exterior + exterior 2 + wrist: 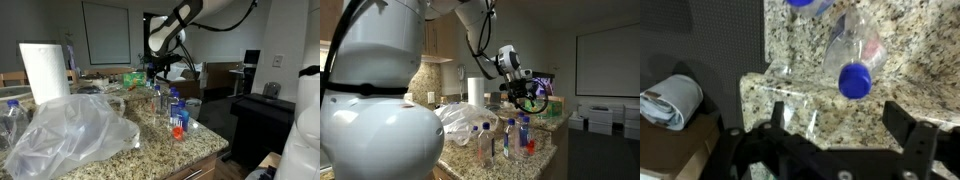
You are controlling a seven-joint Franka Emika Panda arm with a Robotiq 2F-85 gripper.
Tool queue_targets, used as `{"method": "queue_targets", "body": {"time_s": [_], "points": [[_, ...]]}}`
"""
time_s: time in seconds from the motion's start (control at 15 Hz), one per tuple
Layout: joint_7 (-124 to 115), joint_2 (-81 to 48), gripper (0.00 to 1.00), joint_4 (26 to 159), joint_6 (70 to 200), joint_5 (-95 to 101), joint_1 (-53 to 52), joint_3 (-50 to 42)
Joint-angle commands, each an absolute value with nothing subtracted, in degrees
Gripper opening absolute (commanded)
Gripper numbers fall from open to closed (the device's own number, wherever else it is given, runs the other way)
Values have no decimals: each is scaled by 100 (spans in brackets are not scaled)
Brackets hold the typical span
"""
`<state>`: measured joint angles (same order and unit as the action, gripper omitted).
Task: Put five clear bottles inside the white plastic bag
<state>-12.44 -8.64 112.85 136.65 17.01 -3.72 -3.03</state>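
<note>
Several clear bottles with blue caps stand on the granite counter (205, 140), with a small orange-red object beside them. In the wrist view one bottle (853, 45) is seen from above, its blue cap just ahead of my gripper (840, 130). A second blue cap (805, 4) shows at the top edge. My gripper (160, 72) (527, 98) hangs above the bottles, open, with nothing between its fingers (912, 130). The white plastic bag (75, 130) (460, 118) lies crumpled on the counter beside the bottles.
A tall white paper-towel roll (45, 70) (475, 92) stands behind the bag. Green items (133, 77) lie at the back of the counter. The counter edge (750, 95) drops off at the left in the wrist view, with a grey bin (670, 100) below.
</note>
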Motion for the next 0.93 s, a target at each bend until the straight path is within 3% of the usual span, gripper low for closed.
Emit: {"method": "queue_targets", "body": {"time_s": [0.0, 0.67, 0.73, 0.87], "points": [[-1218, -650, 100, 11715, 13609, 757, -241, -156], [-2142, -846, 100, 11899, 14512, 495, -253, -332], [-2152, -880, 75, 11885, 14548, 454, -257, -320], [-2024, -904, 67, 11830, 14464, 274, -247, -274]]}}
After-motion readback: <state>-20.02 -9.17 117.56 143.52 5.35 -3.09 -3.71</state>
